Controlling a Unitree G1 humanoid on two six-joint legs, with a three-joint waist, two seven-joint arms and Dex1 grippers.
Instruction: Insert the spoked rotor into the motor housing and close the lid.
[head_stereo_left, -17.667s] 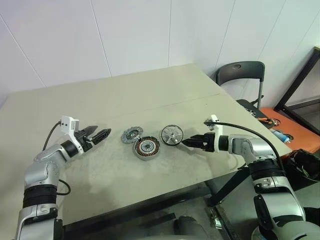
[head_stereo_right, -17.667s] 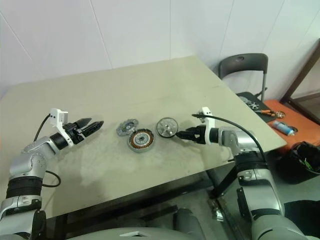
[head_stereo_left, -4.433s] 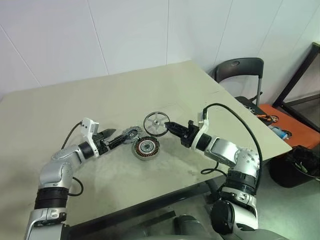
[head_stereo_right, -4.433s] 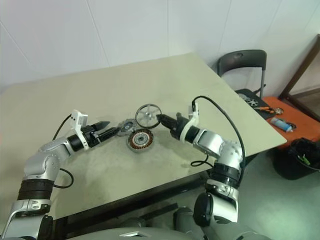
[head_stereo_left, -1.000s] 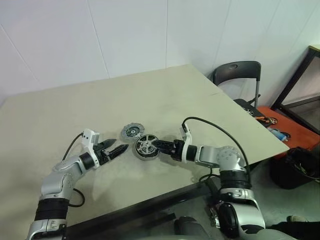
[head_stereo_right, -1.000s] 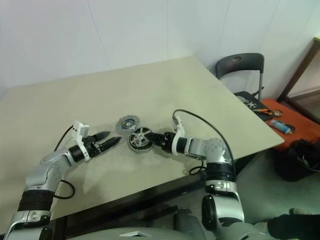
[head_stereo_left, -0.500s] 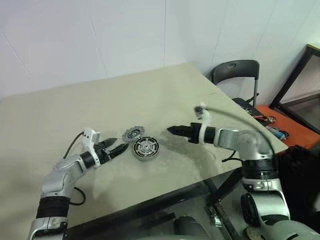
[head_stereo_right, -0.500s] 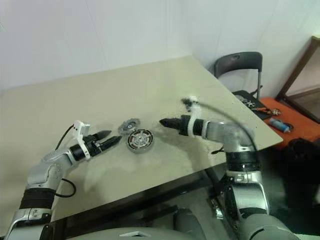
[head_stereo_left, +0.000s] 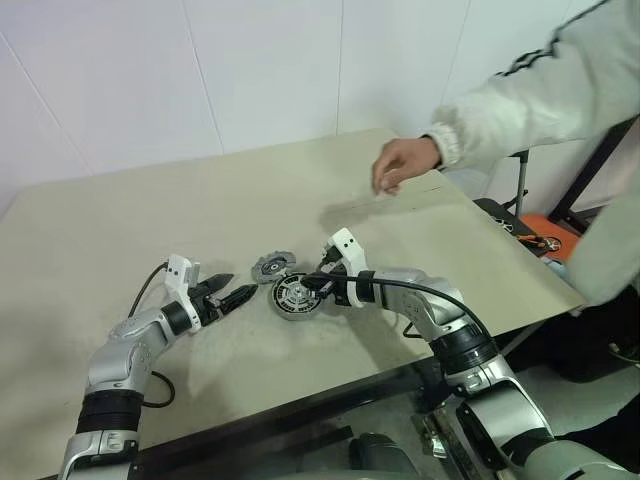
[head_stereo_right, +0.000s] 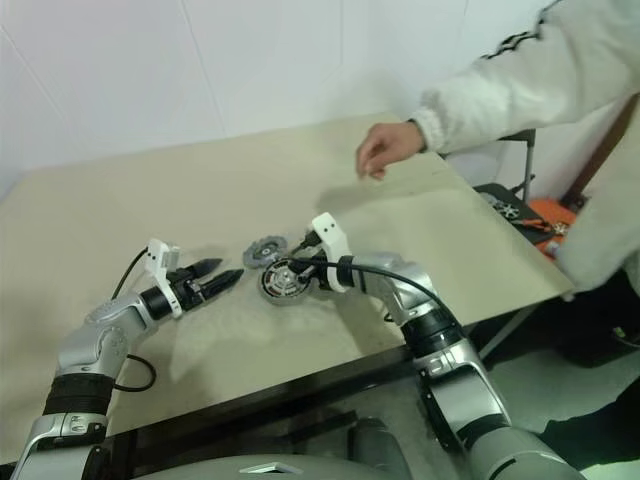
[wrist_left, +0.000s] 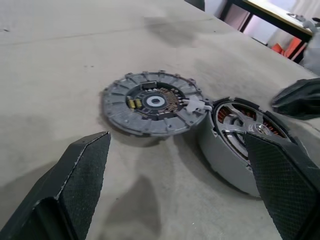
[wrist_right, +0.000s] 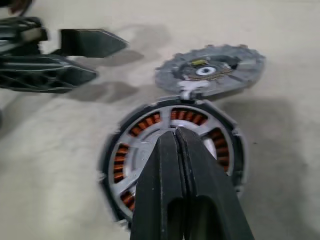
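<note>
The motor housing (head_stereo_left: 294, 298) stands on the table with the spoked rotor (wrist_left: 243, 118) lying in it, grey spokes over the copper windings. My right gripper (wrist_right: 175, 132) is shut, its tips over the rotor's hub. The lid (wrist_right: 210, 70), a flat grey disc with a notched rim, lies flat just behind the housing and touches its rim. My left gripper (head_stereo_left: 225, 297) is open with nothing between its fingers, low over the table to the left of both parts and pointing at them.
A person's hand (head_stereo_left: 400, 162) and white sleeve (head_stereo_left: 520, 90) reach in over the far right of the beige table (head_stereo_left: 150, 220). The table's front edge runs close below the arms. An orange surface with tools (head_stereo_left: 545, 235) lies past the right edge.
My right gripper has swung back left from beside the housing to over it, rolled, and shut. A person's arm has come in over the table's right side. The left gripper stayed put.
</note>
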